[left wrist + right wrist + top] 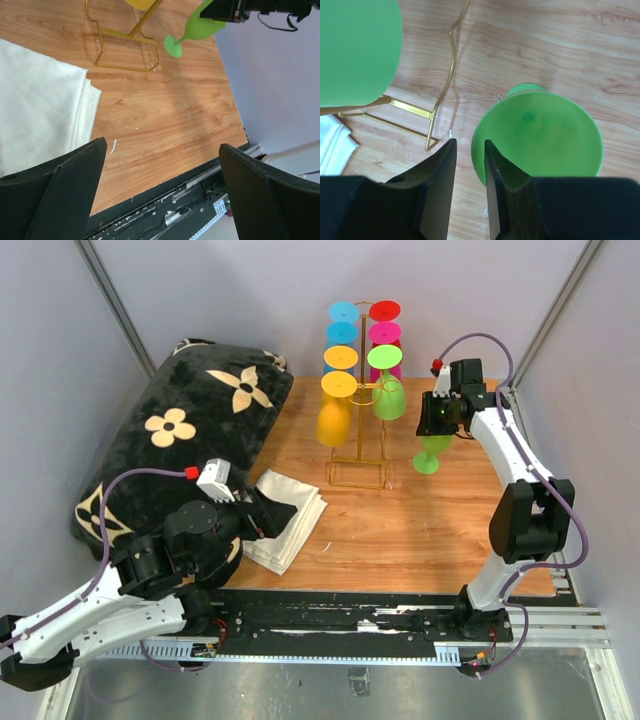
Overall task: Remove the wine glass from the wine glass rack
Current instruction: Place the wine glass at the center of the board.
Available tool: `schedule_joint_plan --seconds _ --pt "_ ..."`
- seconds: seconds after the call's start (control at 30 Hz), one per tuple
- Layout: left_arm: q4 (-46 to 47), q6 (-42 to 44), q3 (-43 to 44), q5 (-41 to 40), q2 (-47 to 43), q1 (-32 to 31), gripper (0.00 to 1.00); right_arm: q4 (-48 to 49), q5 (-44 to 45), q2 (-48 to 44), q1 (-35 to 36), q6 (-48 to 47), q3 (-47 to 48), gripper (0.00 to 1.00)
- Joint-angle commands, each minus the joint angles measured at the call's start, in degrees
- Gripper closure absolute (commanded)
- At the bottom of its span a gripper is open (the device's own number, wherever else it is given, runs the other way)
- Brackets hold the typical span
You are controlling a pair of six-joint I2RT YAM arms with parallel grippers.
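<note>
The gold wire wine glass rack [358, 472] stands at the back middle of the table, with several coloured glasses hanging upside down on it. One green wine glass [432, 453] stands off the rack to its right, foot on the wood; it also shows in the left wrist view [192, 30]. My right gripper [437, 425] is at its rim. In the right wrist view the gripper [469, 142] straddles the wall of the glass [545, 130], one finger inside the bowl, with a small gap showing wood outside. My left gripper [162, 145] is open and empty over the folded white cloth.
A black flowered pillow [190, 430] lies at the back left. A folded white cloth [285, 515] lies under the left gripper [270, 515]. A yellow glass [333, 420] and a green glass [388, 395] hang lowest on the rack. Grey walls close in both sides.
</note>
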Motion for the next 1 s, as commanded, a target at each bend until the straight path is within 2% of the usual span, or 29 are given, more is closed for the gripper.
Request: schedule_joint_plan --seconds 0.0,0.23,0.4,0.43,0.57,0.63,0.73,0.77,0.9,0.97 --pt "0.4 -0.1 2.5 3.7 2.8 0.1 0.0 -2.2 -0.8 -5.1 -1.2 0.6 2.8 0.69" --pt "0.0 -1.2 4.3 10.1 9.1 0.1 0.0 -2.6 1.3 -13.1 -1.8 0.9 1.0 0.51" --pt "2.1 -5.4 4.1 12.2 11.4 0.0 0.0 -0.7 1.0 -20.1 -2.0 4.2 -2.1 0.24" --pt "1.8 -7.1 4.2 11.4 11.8 0.0 0.0 0.2 0.5 -21.4 -2.1 6.5 -3.1 0.16" --pt "-1.0 -12.8 4.9 8.3 12.1 0.0 0.0 2.5 -1.7 -25.1 -2.2 17.7 -4.2 0.01" --pt "-2.8 -14.6 4.9 6.2 11.7 0.1 0.0 2.9 -4.0 -26.6 -2.6 22.5 -4.0 0.02" --pt "-4.1 -16.9 4.0 6.9 10.2 0.1 0.0 8.5 -6.2 -29.7 -4.7 29.4 -7.2 0.02" --pt "-2.4 -15.5 3.3 8.6 9.4 0.1 0.0 12.3 -8.9 -31.2 -5.7 31.0 -9.6 0.02" --pt "3.0 -16.1 0.0 9.5 5.4 0.0 0.0 39.0 -21.1 -36.6 -8.8 42.8 -24.5 0.01" --pt "4.3 -15.9 -1.7 9.7 3.8 0.1 0.0 44.6 -24.4 -36.4 -9.5 48.4 -27.6 0.02"
